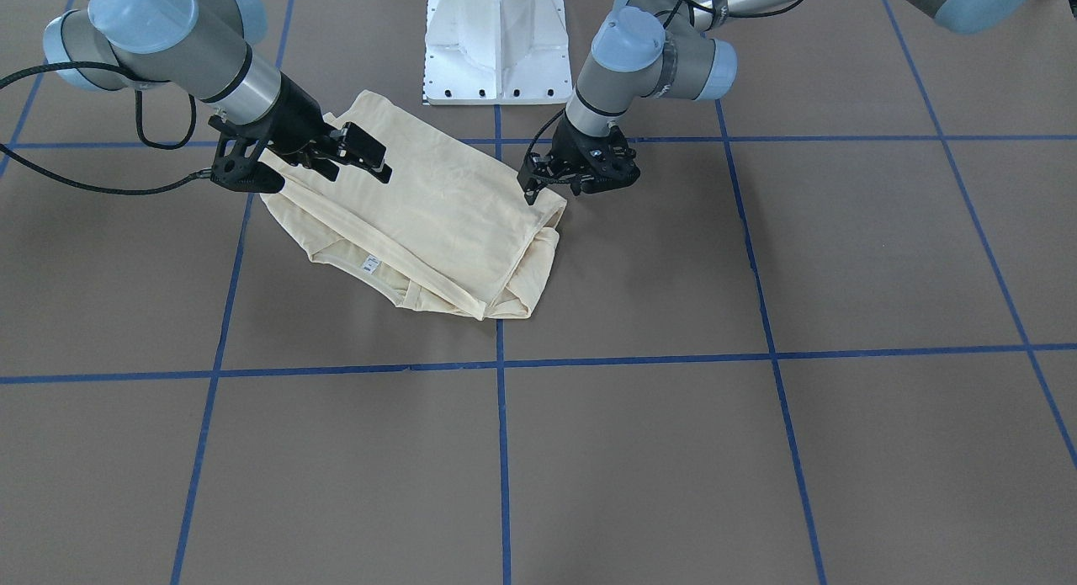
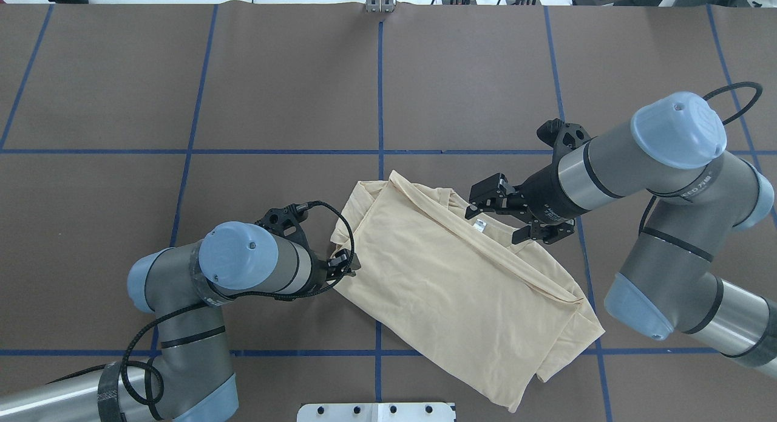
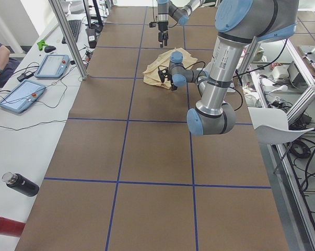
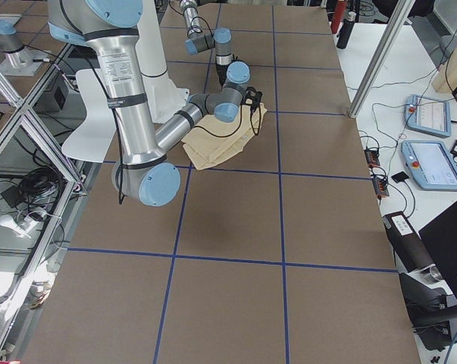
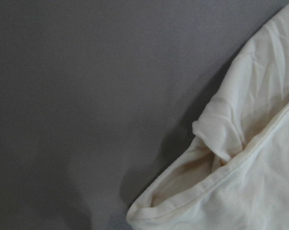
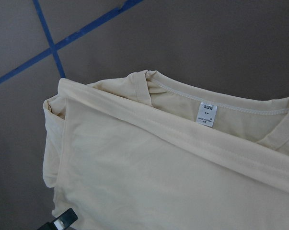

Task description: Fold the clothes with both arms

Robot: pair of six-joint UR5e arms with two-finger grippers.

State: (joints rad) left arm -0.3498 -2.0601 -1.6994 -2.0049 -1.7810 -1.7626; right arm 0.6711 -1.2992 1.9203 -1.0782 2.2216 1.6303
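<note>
Two grey arms, the left arm (image 2: 182, 300) and the right arm (image 2: 613, 167), flank a cream-yellow T-shirt (image 2: 449, 288); in the overhead view the shirt lies folded into a rough oblong on the brown tabletop (image 2: 182, 76), at the lower middle of the frame, slanting from upper left to lower right across a blue tape line (image 2: 379, 106); its neck opening faces the upper right, with a small white size label (image 6: 207, 115) showing inside the collar; the right hand (image 2: 495, 224) hangs over that collar with its fingers spread wide and nothing between them; one black fingertip (image 6: 63, 220) shows at the lower left of the right wrist view, over cloth; the left hand (image 2: 346, 265) sits at the shirt's left edge, right against the layered corner; whether it is parted or closed, or has hold of the cloth, I cannot tell; the left wrist view shows a rumpled fold of hem at lower right; a white pedestal base (image 1: 496, 46) stands at the top middle of the front-facing view.
</note>
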